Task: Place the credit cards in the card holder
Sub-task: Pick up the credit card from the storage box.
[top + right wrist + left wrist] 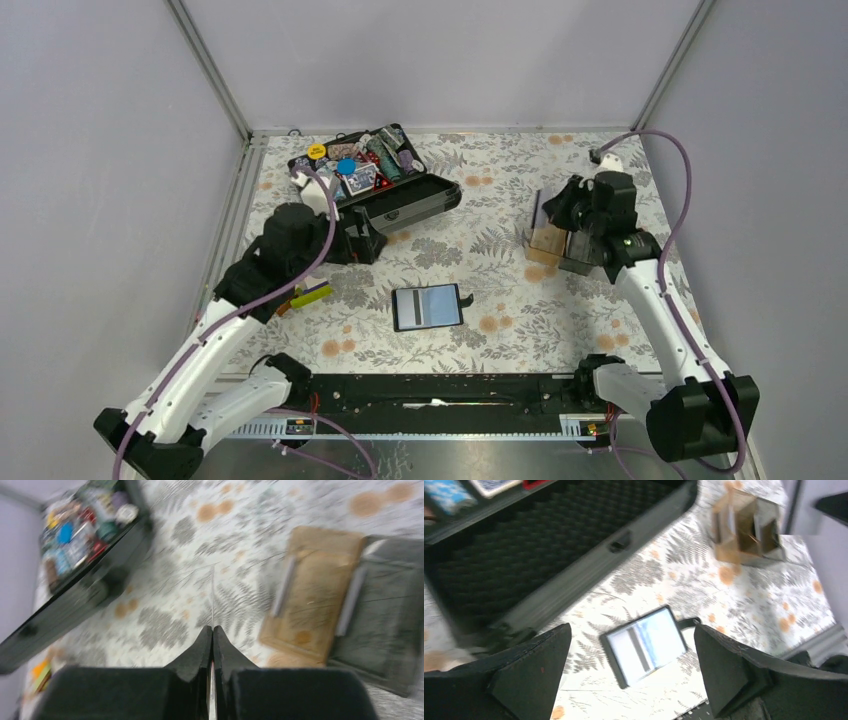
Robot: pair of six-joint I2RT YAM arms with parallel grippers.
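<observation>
Step in hand: one card up and on its way to the holder.

- Right hand point(212, 630) is clenched on a thin pale card point(212, 592), seen edge-on and standing out from between the fingers. We cannot read its face.
- This hand hangs toward the right edge of the counter point(500, 190), by a tan slotted box point(547, 247) with a dark block point(385, 625) against its side.
- Card holder point(428, 307) lies open and flat, blue-grey inside up, mid-counter toward the near edge, well apart from the right hand. Its pockets are too small for us to tell whether any card is in.
- Left hand point(631, 630) is released, fingers spread wide, grasping nothing. It sits beside the open chip case point(400, 195) at the far left corner.
- A few coloured bar-shaped pieces lie near the left edge, partly under the left arm.

Next, as we judge it, the right hand goes left and toward the near edge. It lays the card low to a pocket mouth and slides it in edge first. The holder may skate, so the left hand may have to pin it.
</observation>
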